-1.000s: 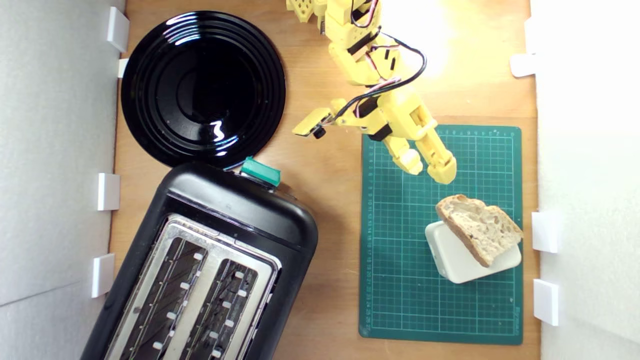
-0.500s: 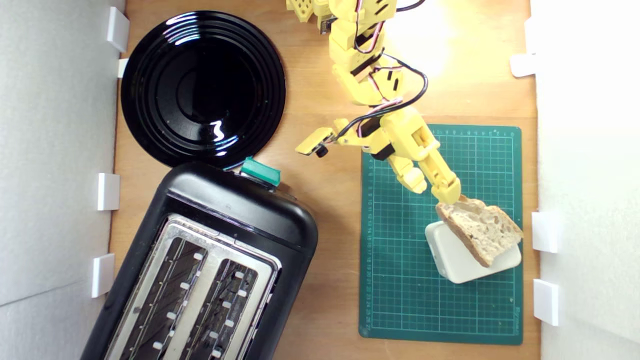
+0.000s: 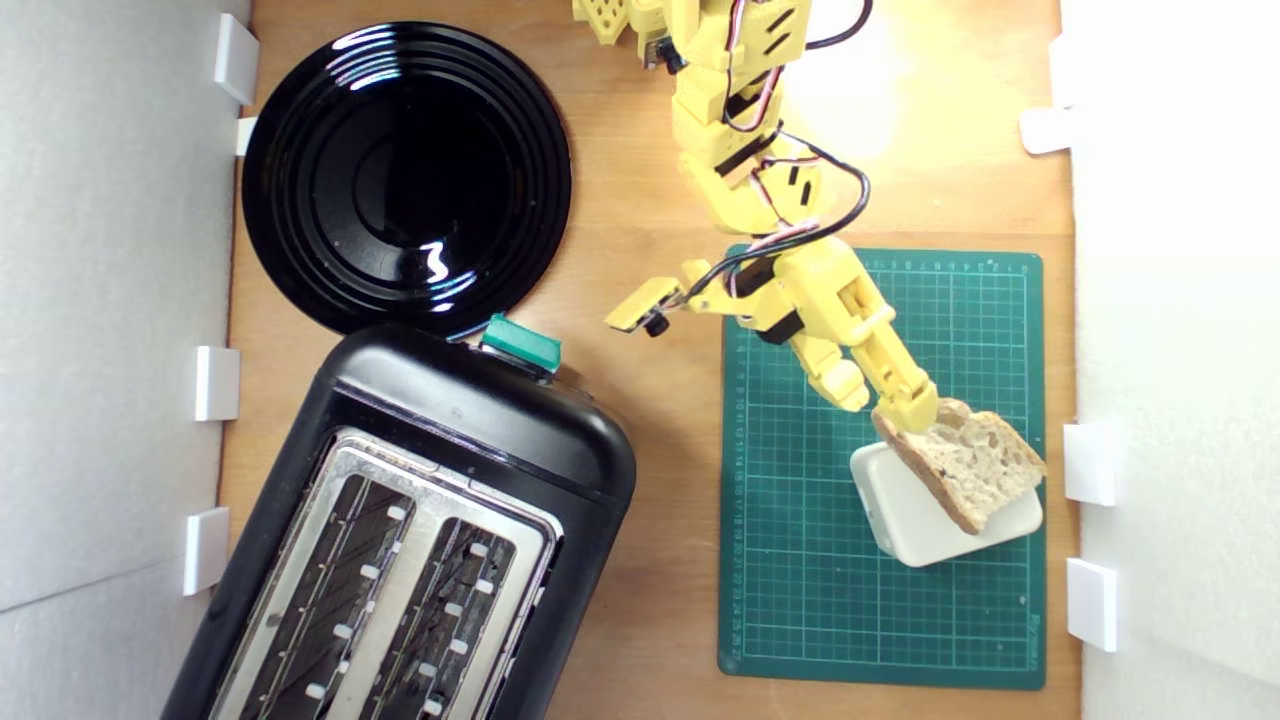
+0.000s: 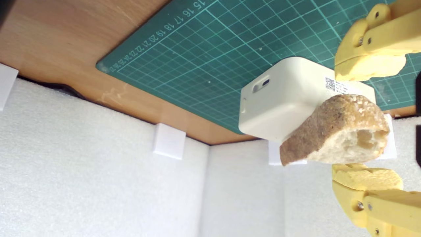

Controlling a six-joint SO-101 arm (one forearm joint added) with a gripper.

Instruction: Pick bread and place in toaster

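A: Where's the end effector (image 4: pixel 368 123)?
B: Spread wide, one finger on each side of the bread (image 4: pixel 335 135), not yet closed on it.
A: And the bread?
B: Propped on a cream box (image 3: pixel 905 515) on the green mat (image 3: pixel 800 560); the toaster (image 3: pixel 420 530) sits well apart on the counter (image 3: pixel 660 420).

- Arm (image 3: pixel 800 290): yellow.
- Bread (image 3: pixel 975 465): pale holey crumb, brown floury crust.
- Box (image 3: pixel 905 515): cream.
- Mat (image 3: pixel 800 560): green, gridded.
- Toaster (image 3: pixel 470 420): black, silver top, teal lever.
- Plate (image 3: pixel 400 170): glossy black.
- Table (image 3: pixel 650 560): light wood.
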